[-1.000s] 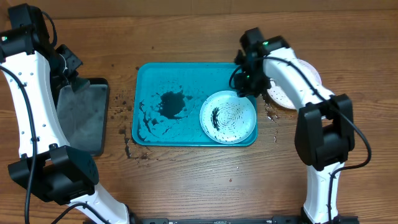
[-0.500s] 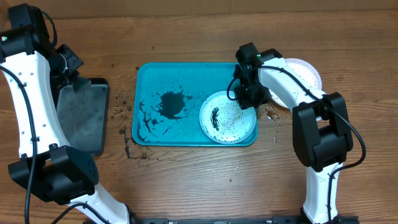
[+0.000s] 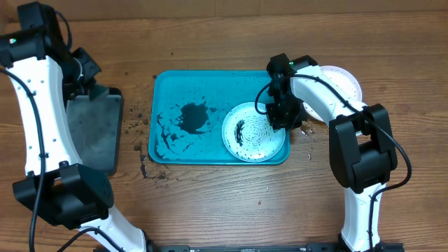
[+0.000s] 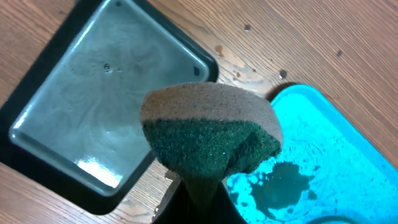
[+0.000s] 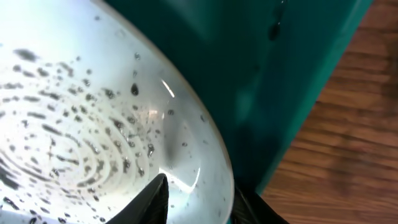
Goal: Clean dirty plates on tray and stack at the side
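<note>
No legible txt, labels, nos. anywhere.

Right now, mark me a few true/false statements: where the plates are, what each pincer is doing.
1. The left pincer holds a sponge. True.
2. The dirty plate lies in the left half of the blue tray. False: it lies in the right half.
3. The right pincer is at that plate's right rim, a finger on each side. True.
4. Two plates lie in the blue tray. False: only one does. The second plate sits on the table, right of the tray.
</note>
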